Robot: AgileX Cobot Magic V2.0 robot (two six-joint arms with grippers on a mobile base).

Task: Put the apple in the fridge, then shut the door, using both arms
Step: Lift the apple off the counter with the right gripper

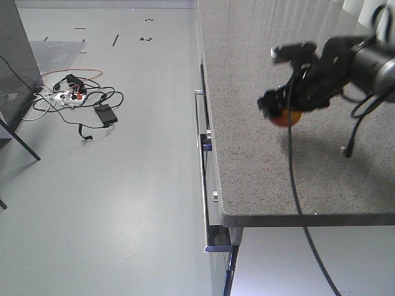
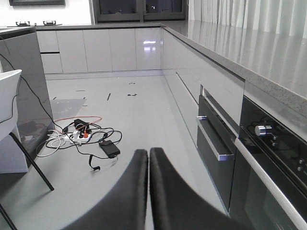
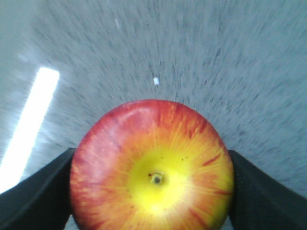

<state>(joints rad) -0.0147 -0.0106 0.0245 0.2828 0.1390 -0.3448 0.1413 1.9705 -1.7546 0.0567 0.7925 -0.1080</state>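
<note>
The apple, red with a yellow centre, fills the right wrist view, held between the two black fingers. My right gripper is shut on it and carries the apple a little above the speckled grey countertop. My left gripper is shut on nothing, high above the kitchen floor. A dark grey cabinet side stands at the far left; I cannot tell whether it is the fridge. The door is out of view.
Drawers with metal handles run below the counter edge. An oven front and a drawer handle lie right of the left gripper. A power strip with tangled cables is on the floor. A black stand leg slants at left.
</note>
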